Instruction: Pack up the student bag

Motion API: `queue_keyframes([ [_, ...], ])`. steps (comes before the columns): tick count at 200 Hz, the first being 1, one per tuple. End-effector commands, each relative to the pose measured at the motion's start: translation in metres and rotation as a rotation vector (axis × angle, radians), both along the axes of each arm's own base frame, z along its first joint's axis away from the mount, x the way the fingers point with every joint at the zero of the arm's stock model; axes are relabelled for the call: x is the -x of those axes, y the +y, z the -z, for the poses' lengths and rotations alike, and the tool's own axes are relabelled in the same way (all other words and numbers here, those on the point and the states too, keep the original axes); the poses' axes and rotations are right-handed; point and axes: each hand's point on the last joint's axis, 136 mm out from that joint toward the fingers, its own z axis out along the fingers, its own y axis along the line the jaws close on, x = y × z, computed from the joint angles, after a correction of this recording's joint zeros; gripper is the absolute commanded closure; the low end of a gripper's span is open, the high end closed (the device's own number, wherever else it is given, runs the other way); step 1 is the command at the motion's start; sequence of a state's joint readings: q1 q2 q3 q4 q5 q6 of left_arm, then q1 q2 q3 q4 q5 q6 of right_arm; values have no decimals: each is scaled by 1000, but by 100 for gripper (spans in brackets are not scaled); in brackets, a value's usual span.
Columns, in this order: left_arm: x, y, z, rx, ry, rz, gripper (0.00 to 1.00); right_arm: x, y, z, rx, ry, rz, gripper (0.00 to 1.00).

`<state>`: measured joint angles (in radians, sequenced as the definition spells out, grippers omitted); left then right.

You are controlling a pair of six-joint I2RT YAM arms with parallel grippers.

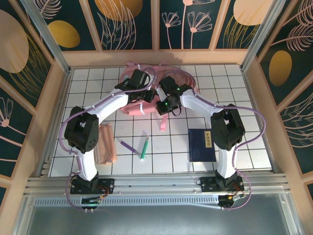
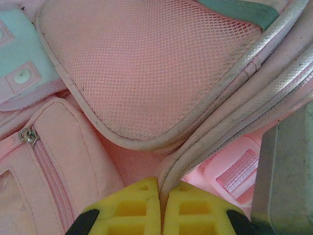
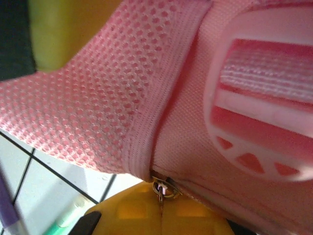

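The student bag, a big pink backpack, lies at the back middle of the tiled table with both arms reaching into it. My left gripper is shut on a pale piped edge of the bag, pinched between its yellow fingers just below a pink mesh pocket. My right gripper is shut on a small metal zipper pull at the end of a seam, under pink mesh fabric and a pink strap buckle.
A flat peach-pink pouch lies front left. A purple pen and a green pen lie in the middle. A navy book lies front right. A loose pink strap trails from the bag. Wooden walls surround the table.
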<state>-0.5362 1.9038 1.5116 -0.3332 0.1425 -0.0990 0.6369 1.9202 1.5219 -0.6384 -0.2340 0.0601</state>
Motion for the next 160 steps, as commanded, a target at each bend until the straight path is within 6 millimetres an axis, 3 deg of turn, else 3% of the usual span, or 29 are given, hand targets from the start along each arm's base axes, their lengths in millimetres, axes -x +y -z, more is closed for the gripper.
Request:
queue_keyframes([
  [1,-2,-18,-59,160,-107,3,100,14,34,-4,-124,16,-79,95],
  [31,1,-14,-56,111,-138,44,100,25,23,-8,-121,6,-100,85],
  [77,6,-3,-45,-18,-234,146,100,21,-31,-24,-91,-38,78,67],
  [105,3,1,-46,-38,-283,161,100,15,-85,-31,53,-62,255,63],
  [110,4,0,-45,-42,-290,182,100,10,-102,-33,66,-65,307,63],
  [125,8,-2,-42,-70,-319,250,100,4,-122,-37,64,-71,372,61],
  [149,10,-5,-39,-99,-363,312,100,-19,-157,-53,51,-128,510,58],
  [160,13,-7,-39,-99,-379,344,100,-33,-173,-63,16,-158,585,49],
])
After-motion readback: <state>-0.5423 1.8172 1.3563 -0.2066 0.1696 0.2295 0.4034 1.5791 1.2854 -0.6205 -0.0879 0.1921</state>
